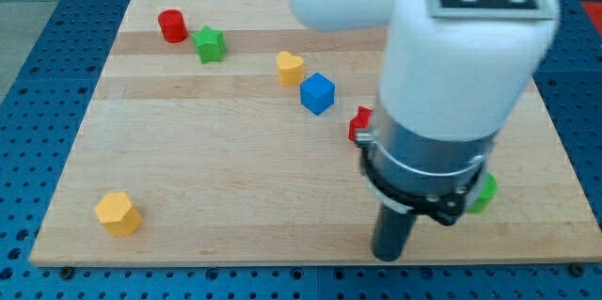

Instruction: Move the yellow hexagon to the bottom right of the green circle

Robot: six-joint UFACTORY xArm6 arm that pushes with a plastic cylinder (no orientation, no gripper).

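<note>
The yellow hexagon (118, 213) lies near the board's bottom left corner. The green circle (485, 193) shows only as a sliver at the view's right, mostly hidden behind my arm. My tip (389, 257) is the dark rod's lower end, near the board's bottom edge, left of and below the green circle and far right of the yellow hexagon. It touches no block.
A red cylinder (171, 25) and a green star (211, 44) sit at the top left. A yellow heart (290, 68) and a blue cube (318, 93) lie near the middle. A red block (359, 124) is partly hidden by my arm. The wooden board (235, 159) rests on a blue perforated table.
</note>
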